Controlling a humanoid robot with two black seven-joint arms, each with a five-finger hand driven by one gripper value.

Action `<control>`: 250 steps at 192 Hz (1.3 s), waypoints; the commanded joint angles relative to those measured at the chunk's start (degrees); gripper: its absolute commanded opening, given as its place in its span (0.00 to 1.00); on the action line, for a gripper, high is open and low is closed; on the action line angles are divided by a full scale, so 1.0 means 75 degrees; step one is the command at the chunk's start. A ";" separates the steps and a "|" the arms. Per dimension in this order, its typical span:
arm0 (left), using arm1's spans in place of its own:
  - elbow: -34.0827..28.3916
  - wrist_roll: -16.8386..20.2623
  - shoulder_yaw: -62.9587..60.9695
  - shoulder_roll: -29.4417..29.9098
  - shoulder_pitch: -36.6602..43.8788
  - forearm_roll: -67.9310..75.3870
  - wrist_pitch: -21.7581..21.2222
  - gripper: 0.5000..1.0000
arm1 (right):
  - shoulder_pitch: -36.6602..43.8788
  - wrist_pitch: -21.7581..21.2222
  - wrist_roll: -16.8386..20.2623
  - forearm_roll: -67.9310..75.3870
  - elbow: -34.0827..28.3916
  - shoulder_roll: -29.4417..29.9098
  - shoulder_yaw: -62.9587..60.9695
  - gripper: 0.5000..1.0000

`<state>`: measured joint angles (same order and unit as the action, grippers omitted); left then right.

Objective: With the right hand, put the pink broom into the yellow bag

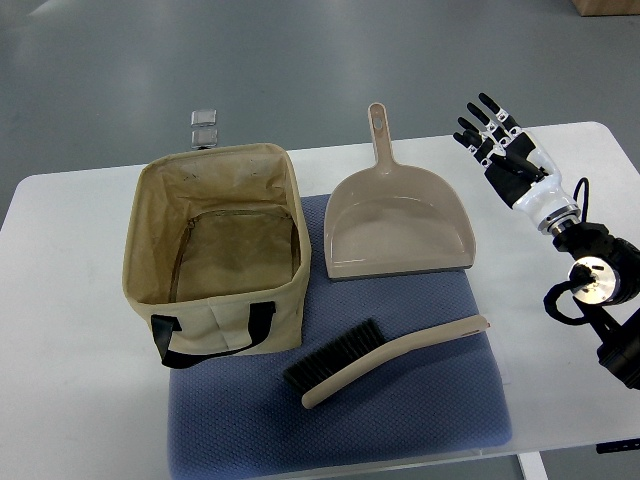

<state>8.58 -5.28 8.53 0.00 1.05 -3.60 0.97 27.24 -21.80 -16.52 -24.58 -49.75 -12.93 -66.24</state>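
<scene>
- A grey floor lies behind a white worktop (60, 300) with rounded corners; a blue, finely textured mat (400, 400) covers its near middle.
- One bag (215, 255), of soft yellowish-tan fabric, box-shaped and open at the top, stands on the left, its near right corner on the mat. It has black strap handles (215, 335) on the near side. Inside, only its creased lining and a zip line along the bottom show; nothing lies in it.
- One dustpan (398, 225), smooth pinkish-beige plastic with a shallow scoop and a straight handle pointing far, rests just right of the bag, partly on the mat. Its tray holds nothing.
- One broom (385, 360), a hand brush with a curved pinkish-beige handle and a block of black bristles at its left end, lies flat on the mat, near of the dustpan and to the right of the bag's near corner, apart from both.
- Two small clear square objects (204, 128) sit at the far edge beyond the bag.
- The right hand (505, 150), black and white with jointed fingers (478, 128), hovers over the far right of the worktop; the fingers are spread and extended, holding nothing, well apart from the broom.
</scene>
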 commanded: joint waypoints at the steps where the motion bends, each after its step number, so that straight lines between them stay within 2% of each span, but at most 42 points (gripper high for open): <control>1: 0.0005 0.0000 -0.0001 0.0000 0.0000 0.0000 0.0000 1.00 | 0.0001 -0.0024 0.0000 -0.0003 0.0000 0.0002 0.0008 0.86; 173: -0.0007 0.0000 -0.0001 0.0000 0.0000 0.0000 0.0000 1.00 | 0.0025 -0.0047 -0.0012 -0.0027 -0.0047 -0.0104 -0.0003 0.86; 250: 0.0005 0.0000 -0.0001 0.0000 0.0000 0.0000 0.0000 1.00 | 0.0212 -0.0340 -0.0011 -0.0331 -0.0222 -0.0350 0.0161 0.86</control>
<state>8.60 -5.27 8.52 0.00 1.06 -3.60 0.97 28.74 -23.55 -16.46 -25.89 -50.63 -14.78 -65.47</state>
